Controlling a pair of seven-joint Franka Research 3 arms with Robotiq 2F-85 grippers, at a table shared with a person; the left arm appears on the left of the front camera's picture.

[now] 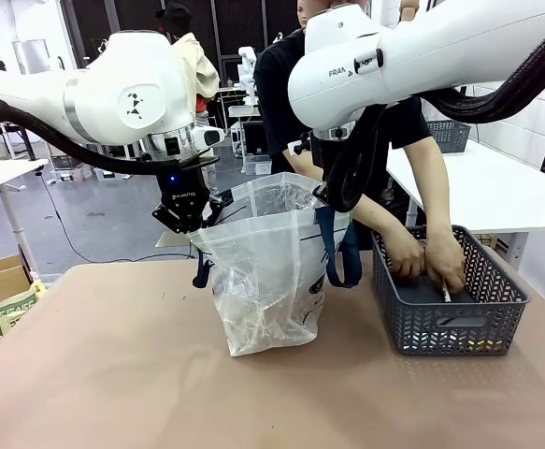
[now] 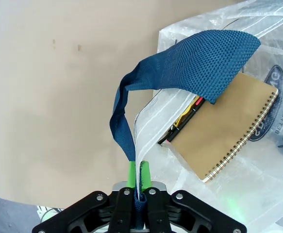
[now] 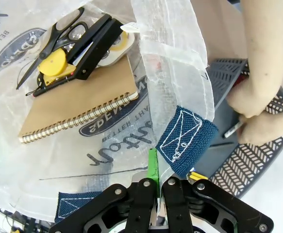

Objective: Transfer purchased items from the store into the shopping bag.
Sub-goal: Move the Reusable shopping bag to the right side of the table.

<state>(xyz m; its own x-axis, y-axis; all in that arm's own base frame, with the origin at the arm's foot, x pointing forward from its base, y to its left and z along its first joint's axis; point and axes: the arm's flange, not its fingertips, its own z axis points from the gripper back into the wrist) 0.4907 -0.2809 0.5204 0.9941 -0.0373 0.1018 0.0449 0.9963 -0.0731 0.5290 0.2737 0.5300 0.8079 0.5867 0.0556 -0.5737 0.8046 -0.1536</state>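
Note:
The shopping bag (image 1: 265, 267), translucent white with navy straps, stands open mid-table. My left gripper (image 1: 189, 223) is shut on its left rim; in the left wrist view the gripper (image 2: 138, 175) pinches the plastic edge and the navy strap (image 2: 190, 63). My right gripper (image 3: 158, 172) is shut on the opposite rim beside a stitched navy patch (image 3: 186, 141). Inside the bag lie a tan spiral notebook (image 3: 78, 104), scissors (image 3: 54, 34), a yellow round item (image 3: 54, 63) and a black tool (image 3: 95, 41). The dark grey basket (image 1: 448, 318) sits to the right, with the person's hands (image 1: 426, 257) in it, holding a small thin item (image 3: 232, 129).
The person stands behind the basket at the far side. The brown tabletop (image 1: 113, 374) is bare to the left and in front of the bag. A cardboard box (image 1: 1, 281) sits off the table's left edge. A white table (image 1: 496, 187) stands behind on the right.

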